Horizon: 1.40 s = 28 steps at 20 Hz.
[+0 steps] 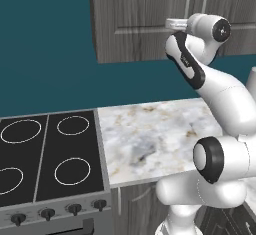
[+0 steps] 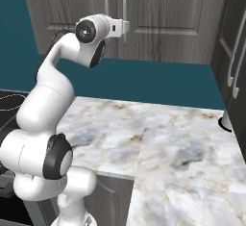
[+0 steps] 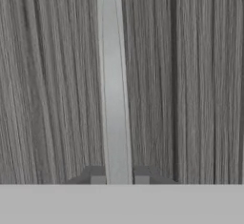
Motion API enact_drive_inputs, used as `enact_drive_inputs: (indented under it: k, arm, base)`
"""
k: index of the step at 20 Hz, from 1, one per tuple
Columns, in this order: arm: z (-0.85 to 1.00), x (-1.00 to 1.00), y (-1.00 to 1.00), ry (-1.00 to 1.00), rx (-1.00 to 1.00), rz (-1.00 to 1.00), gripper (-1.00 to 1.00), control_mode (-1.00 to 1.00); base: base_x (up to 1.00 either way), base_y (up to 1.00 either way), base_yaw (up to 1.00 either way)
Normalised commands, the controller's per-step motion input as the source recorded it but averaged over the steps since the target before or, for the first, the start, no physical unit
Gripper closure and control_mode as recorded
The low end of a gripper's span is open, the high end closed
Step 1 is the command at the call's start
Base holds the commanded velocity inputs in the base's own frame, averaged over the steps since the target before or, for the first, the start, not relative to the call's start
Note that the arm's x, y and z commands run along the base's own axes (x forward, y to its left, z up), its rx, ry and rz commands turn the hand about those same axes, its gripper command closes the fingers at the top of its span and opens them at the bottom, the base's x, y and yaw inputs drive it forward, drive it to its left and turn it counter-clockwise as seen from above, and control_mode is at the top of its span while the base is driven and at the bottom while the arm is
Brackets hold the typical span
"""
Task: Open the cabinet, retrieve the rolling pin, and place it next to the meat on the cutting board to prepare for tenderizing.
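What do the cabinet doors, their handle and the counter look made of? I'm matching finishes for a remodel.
Cabinet: grey wood or a wood-look laminate, matte, with streaky vertical grain. Handle: probably brushed metal, a pale silver smooth bar; the gripper is shut on it. Counter: looks like marble, white with grey and tan veins.

arm (image 1: 220,104): raised, elbow bent, reaching forward at upper height | wrist: level | gripper (image 3: 119,176): closed, fingertips (image 3: 97,175) clamped either side of a handle (image 3: 113,85)
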Motion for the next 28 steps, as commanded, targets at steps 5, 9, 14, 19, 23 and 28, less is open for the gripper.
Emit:
enact_drive_inputs:
  k: [5, 9, 14, 19, 23, 28]
  arm:
    - [0.0, -0.03, 0.0, -0.03, 0.0, 0.0, 1.0, -1.0]
    - [0.0, -0.18, 0.07, -0.02, 0.0, 0.0, 1.0, -1.0]
    - [0.0, -0.29, 0.27, -0.02, 0.0, 0.0, 1.0, -1.0]
    - [0.0, -0.38, 0.33, -0.01, 0.0, 0.0, 1.0, -1.0]
    - [0.0, -0.41, 0.39, 0.0, 0.0, 0.0, 1.0, -1.0]
    - [0.0, -0.41, 0.41, 0.0, 0.0, 0.0, 1.0, -1.0]
  base:
    - [0.0, 0.0, 0.0]
    - [0.0, 0.0, 0.0]
    - [0.0, 0.0, 0.0]
    - [0.0, 0.0, 0.0]
    - [0.0, 0.0, 0.0]
    - [0.0, 0.0, 0.0]
